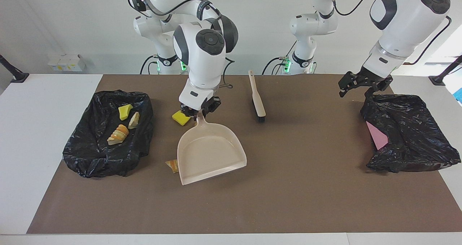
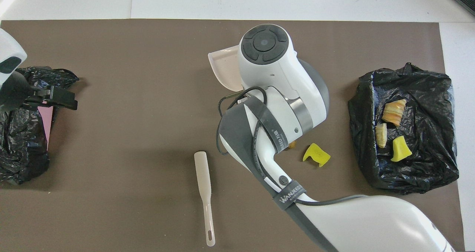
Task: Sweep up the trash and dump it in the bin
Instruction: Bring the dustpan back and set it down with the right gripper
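Three bits still lie beside your dustpan [image 1: 210, 151], whose handle your right gripper [image 1: 199, 114] pinches, while your left gripper [image 1: 355, 86] waits with fingers apart.

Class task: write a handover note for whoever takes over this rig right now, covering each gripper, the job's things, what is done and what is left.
Right gripper: shut on the dustpan handle; the pan is held above the mat, empty.
Left gripper: open, waiting over the second black bag.
Done: three trash pieces lie in the bin bag at the right arm's end.
Left: a yellow chunk and another bit by the handle and a bread bit by the pan's side.
The brush lies unused.
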